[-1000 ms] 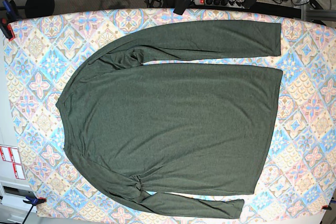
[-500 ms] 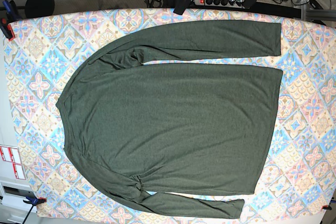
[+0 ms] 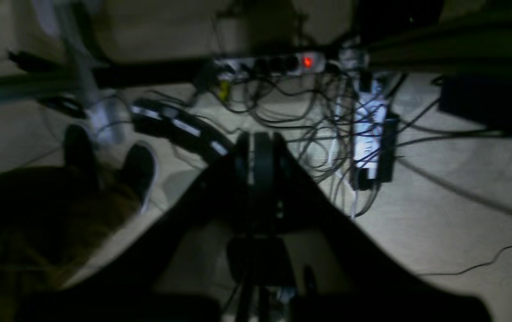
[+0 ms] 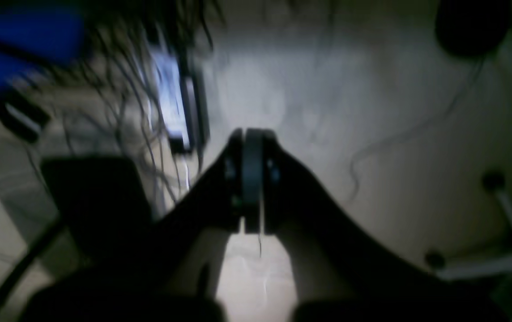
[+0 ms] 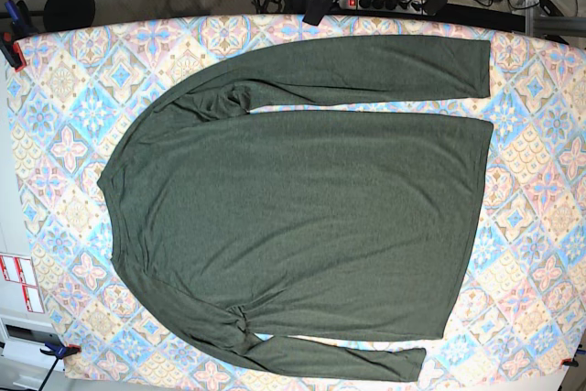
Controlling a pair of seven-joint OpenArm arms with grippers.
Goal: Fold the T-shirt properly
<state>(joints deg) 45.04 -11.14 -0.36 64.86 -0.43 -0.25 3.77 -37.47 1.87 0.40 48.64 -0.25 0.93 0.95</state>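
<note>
While nothing on the patterned bench (image 5: 536,185) has shifted, the dark olive-green long-sleeved knit T-shirt (image 5: 302,217) lies flat, collar at nine o'clock, unfolded, both hands (image 3: 256,147) (image 4: 251,147) closed, empty, off-bench.

One T-shirt (image 5: 302,217) lies on one desk (image 5: 540,190), with one power strip (image 5: 371,1) at twelve o'clock.

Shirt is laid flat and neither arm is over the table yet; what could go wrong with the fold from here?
1. The T-shirt bunches at both armpits, so creases may get folded in.
2. The lower sleeve lies near the table edge and might slip off when dragged.
3. The left gripper and right gripper look shut, pointing at the floor; they must open before grasping.
</note>
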